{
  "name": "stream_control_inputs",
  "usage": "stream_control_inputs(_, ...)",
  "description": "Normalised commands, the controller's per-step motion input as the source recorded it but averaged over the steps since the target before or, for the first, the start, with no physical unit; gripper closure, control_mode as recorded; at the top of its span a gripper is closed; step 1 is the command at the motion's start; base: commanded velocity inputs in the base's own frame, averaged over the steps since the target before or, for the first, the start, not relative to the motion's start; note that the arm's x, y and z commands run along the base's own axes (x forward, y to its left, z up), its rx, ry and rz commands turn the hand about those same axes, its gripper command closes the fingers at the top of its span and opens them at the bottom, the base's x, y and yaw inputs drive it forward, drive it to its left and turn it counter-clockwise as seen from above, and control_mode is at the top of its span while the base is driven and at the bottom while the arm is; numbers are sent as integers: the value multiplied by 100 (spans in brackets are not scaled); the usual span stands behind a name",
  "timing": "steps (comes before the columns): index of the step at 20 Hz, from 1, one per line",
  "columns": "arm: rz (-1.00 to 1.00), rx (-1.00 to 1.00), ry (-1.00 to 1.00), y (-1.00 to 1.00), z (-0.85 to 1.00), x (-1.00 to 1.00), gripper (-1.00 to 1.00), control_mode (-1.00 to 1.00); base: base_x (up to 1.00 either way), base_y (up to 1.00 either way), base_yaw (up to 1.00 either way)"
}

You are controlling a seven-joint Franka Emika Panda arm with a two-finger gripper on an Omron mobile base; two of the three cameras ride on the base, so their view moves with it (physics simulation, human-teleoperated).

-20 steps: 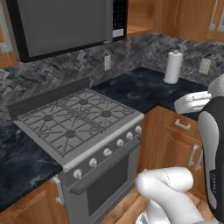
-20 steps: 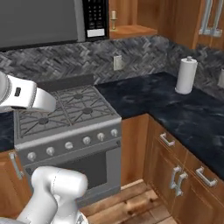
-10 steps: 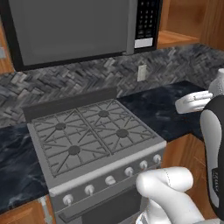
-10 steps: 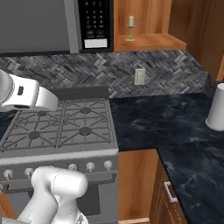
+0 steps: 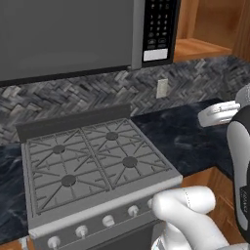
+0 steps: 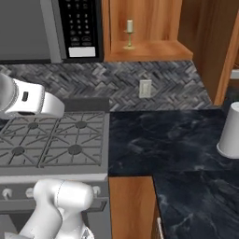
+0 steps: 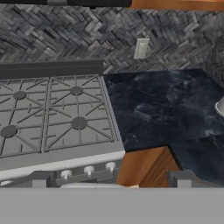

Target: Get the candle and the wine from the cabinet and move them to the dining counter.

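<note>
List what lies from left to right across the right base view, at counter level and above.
White robot arm link → grey gas stove with grey grates → black microwave keypad panel → cream candle on a brass holder → white wall outlet → white paper towel roll.

Glossy white arm [image 5: 188, 215] of rounded, tube-like segments, smooth and plain. Bulbous elbow shell, pale grey in shade. Dark, near-black joint band [image 5: 242, 176] between white shells at the right edge, with a small pale marking. Upper link [image 6: 25, 98] white, capsule-shaped, bearing one tiny dark mark. Two small dark finger tips [image 7: 181, 177], blocky and square-topped.
</note>
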Motion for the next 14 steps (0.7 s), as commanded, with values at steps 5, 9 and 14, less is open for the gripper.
stream_control_inputs(5, 0, 0, 0, 0, 0, 0, -100, 100, 65, -38, 16)
stream_control_inputs(9, 0, 0, 0, 0, 0, 0, -100, 100, 64, -41, 19)
stream_control_inputs(14, 0, 0, 0, 0, 0, 0, -100, 100, 53, -45, 19)
